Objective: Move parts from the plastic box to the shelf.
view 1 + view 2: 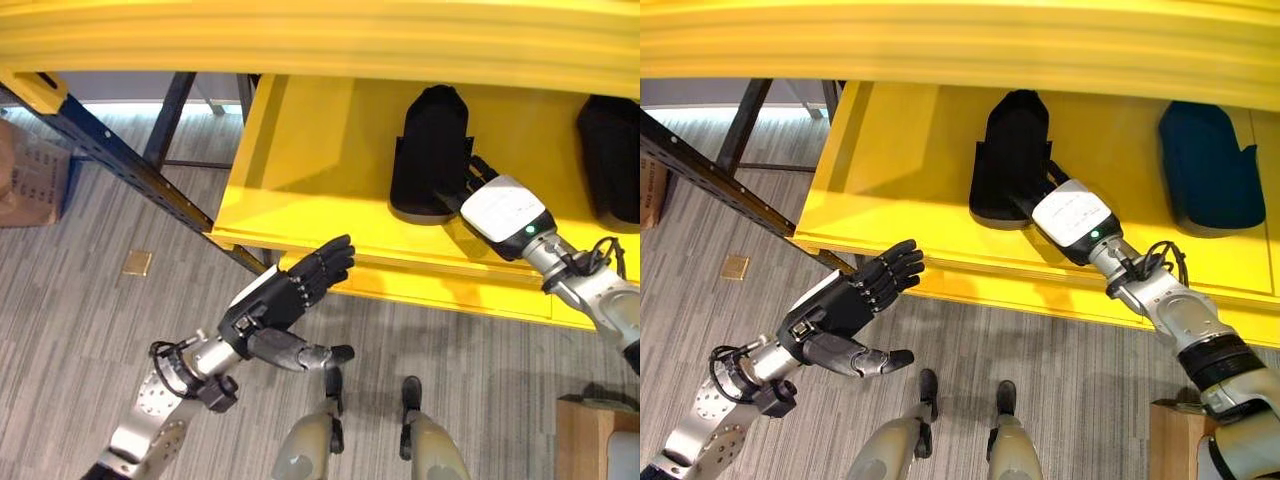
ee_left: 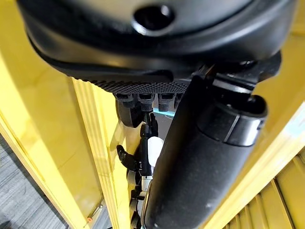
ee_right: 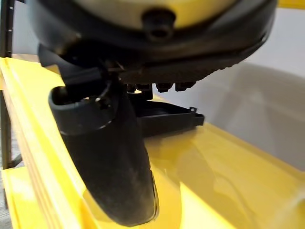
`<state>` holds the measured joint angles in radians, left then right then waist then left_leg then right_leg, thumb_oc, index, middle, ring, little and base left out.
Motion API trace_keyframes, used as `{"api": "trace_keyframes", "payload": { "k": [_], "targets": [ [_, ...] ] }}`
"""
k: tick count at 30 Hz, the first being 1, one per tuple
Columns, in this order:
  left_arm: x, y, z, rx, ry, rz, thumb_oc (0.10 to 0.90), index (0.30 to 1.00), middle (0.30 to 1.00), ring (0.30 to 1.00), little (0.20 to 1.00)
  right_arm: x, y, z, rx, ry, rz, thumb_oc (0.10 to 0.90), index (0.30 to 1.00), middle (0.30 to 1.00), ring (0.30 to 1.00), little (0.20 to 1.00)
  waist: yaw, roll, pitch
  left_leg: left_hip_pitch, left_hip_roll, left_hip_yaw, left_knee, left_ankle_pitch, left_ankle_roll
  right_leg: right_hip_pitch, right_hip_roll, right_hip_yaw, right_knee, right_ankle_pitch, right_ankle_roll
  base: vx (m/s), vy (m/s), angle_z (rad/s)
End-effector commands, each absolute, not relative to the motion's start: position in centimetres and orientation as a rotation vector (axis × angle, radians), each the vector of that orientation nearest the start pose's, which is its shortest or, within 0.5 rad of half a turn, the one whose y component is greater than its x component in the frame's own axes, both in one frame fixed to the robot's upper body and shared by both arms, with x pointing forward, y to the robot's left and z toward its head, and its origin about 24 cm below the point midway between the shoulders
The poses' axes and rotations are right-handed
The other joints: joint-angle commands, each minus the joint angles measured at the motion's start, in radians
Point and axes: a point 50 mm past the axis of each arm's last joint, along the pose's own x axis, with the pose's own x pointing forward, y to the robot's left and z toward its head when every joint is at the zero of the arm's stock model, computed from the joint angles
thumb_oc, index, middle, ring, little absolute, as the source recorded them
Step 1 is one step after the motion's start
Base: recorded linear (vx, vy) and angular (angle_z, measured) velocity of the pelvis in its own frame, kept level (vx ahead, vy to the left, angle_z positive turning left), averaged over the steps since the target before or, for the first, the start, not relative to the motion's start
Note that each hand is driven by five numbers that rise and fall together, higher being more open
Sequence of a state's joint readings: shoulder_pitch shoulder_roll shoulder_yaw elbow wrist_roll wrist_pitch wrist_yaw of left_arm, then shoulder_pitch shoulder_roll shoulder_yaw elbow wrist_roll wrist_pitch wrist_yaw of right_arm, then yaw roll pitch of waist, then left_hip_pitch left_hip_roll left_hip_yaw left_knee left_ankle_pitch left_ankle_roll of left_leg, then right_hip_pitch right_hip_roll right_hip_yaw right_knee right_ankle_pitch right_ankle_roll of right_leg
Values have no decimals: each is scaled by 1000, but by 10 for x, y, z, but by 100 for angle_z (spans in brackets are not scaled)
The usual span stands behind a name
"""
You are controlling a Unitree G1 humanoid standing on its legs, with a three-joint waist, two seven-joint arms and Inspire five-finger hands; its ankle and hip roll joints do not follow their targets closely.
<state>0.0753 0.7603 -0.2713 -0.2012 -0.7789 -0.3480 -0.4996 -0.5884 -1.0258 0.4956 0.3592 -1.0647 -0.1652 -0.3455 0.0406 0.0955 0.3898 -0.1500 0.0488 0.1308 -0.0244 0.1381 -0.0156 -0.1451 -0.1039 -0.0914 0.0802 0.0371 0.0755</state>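
Note:
A black moulded part (image 1: 430, 130) lies on the yellow shelf (image 1: 300, 150), seen from above. My right hand (image 1: 505, 210), with a white cover on its back, reaches onto the shelf, and its straight fingers (image 1: 472, 175) rest against the part's near right side. In the right wrist view the part (image 3: 167, 119) shows flat on the shelf past the fingers, with the thumb (image 3: 114, 167) straight and holding nothing. A second dark part (image 1: 1210, 165) lies further right on the shelf. My left hand (image 1: 275, 305) hovers open and empty below the shelf's front edge.
An upper yellow beam (image 1: 320, 35) overhangs the shelf. A blue rack brace (image 1: 120, 160) slants down at the left, with a cardboard box (image 1: 25, 175) beyond it. A wooden crate (image 1: 590, 440) stands on the carpet at the lower right.

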Motion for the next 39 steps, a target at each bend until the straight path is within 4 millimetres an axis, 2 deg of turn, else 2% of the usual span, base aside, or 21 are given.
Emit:
{"api": "trace_keyframes", "payload": {
  "k": [1, 6, 10, 12, 13, 15, 16, 17, 21, 23, 26, 28, 29, 32, 34, 39],
  "targets": [
    [207, 169, 131, -137, -444, -831, 900, 1000, 1000, 1000, 1000, 327, -259, 216, -2088, -672, -198, 900, 1000, 1000, 1000, 1000, -5, -25, -82, 31, 17, -10, 80, -106, -41, -4, 8, -42, 39, -55, -19, 15, 34, 0],
    [206, 168, 130, -147, -446, -831, 900, 1000, 1000, 1000, 1000, 325, -269, 219, -2049, -646, -302, 900, 1000, 1000, 1000, 1000, -11, -20, -86, 44, 16, -5, 71, -106, -39, 2, 6, -37, 36, -54, -18, 4, 26, 0],
    [204, 169, 130, -158, -453, -817, 900, 1000, 1000, 1000, 1000, 318, -270, 218, -1909, -700, -347, 900, 1000, 1000, 1000, 1000, -24, -16, -93, 53, 16, 1, 65, -108, -36, 8, 5, -31, 32, -54, -17, 19, 66, 0],
    [202, 170, 130, -174, -452, -790, 900, 1000, 1000, 1000, 1000, 299, -249, 207, -1697, -839, -294, 900, 1000, 1000, 1000, 1000, -47, -21, -109, 70, 16, 7, 62, -116, -32, 23, 4, -20, 23, -52, -13, 66, 85, -2],
    [201, 170, 129, -172, -454, -784, 900, 1000, 1000, 1000, 1000, 292, -238, 202, -1631, -888, -242, 900, 1000, 1000, 1000, 1000, -53, -23, -115, 77, 16, 10, 62, -119, -29, 28, 3, -18, 21, -52, -11, 48, 80, -12],
    [201, 165, 127, -186, -457, -759, 900, 1000, 1000, 1000, 1000, 271, -203, 201, -1418, -1001, -73, 900, 1000, 1000, 1000, 1000, -72, -27, -132, 95, 20, 20, 61, -125, -26, 45, 4, -4, 12, -49, -9, 66, 104, -21],
    [202, 163, 125, -185, -454, -737, 900, 1000, 1000, 1000, 1000, 250, -180, 197, -1257, -1027, 108, 900, 1000, 1000, 1000, 1000, -88, -33, -148, 107, 23, 28, 61, -129, -26, 56, 4, 8, 7, -46, -6, 73, 107, -15],
    [202, 162, 124, -187, -452, -733, 900, 1000, 1000, 1000, 1000, 238, -170, 195, -1179, -1046, 196, 900, 1000, 1000, 1000, 1000, -92, -36, -157, 115, 23, 32, 60, -131, -26, 64, 4, 14, 2, -44, -5, 60, 95, -7],
    [200, 162, 117, -169, -425, -716, 900, 1000, 1000, 1000, 1000, 213, -143, 185, -851, -889, 625, 900, 1000, 1000, 1000, 1000, -97, -53, -193, 148, 21, 39, 45, -132, -19, 103, 2, 25, -25, -32, 2, 55, 43, -11],
    [199, 162, 116, -158, -408, -724, 900, 1000, 1000, 1000, 1000, 212, -134, 179, -688, -761, 784, 900, 1000, 1000, 1000, 1000, -89, -66, -208, 163, 20, 37, 32, -129, -17, 122, 1, 22, -41, -26, 5, 48, 5, 0],
    [198, 164, 115, -141, -389, -745, 900, 1000, 1000, 1000, 1000, 208, -123, 168, -706, -677, 932, 900, 1000, 1000, 1000, 1000, -71, -80, -218, 175, 16, 25, 7, -122, -13, 139, 1, 16, -60, -16, 12, -1, -18, 7],
    [199, 169, 115, -130, -371, -759, 900, 1000, 1000, 1000, 1000, 213, -124, 152, -760, -509, 1042, 900, 1000, 1000, 1000, 1000, -57, -93, -220, 178, 15, 19, 1, -120, -11, 147, 1, 10, -67, -11, 15, -14, -30, 14],
    [200, 171, 116, -118, -361, -774, 900, 1000, 1000, 1000, 1000, 221, -130, 142, -821, -433, 1025, 900, 1000, 1000, 1000, 1000, -48, -101, -219, 181, 13, 16, -1, -119, -9, 152, 0, 6, -73, -7, 15, -11, -33, 22],
    [202, 175, 113, -94, -335, -772, 900, 1000, 1000, 1000, 1000, 235, -143, 120, -839, -264, 1027, 900, 1000, 1000, 1000, 1000, -28, -114, -214, 182, 12, 8, -3, -116, -8, 160, -2, -11, -77, -3, 16, -11, -42, 10],
    [203, 177, 113, -89, -331, -770, 900, 1000, 1000, 1000, 1000, 241, -149, 115, -869, -227, 987, 900, 1000, 1000, 1000, 1000, -22, -117, -211, 181, 12, 6, -3, -115, -9, 162, -2, -14, -77, -2, 16, -6, -25, 17],
    [205, 191, 108, -57, -344, -609, 900, 1000, 1000, 1000, 1000, 261, -178, 97, -1057, -128, 774, 900, 1000, 1000, 1000, 1000, -5, -124, -204, 178, 12, -1, -3, -114, -8, 165, -5, -24, -81, 0, 17, 2, -13, 8]
  ]
}}
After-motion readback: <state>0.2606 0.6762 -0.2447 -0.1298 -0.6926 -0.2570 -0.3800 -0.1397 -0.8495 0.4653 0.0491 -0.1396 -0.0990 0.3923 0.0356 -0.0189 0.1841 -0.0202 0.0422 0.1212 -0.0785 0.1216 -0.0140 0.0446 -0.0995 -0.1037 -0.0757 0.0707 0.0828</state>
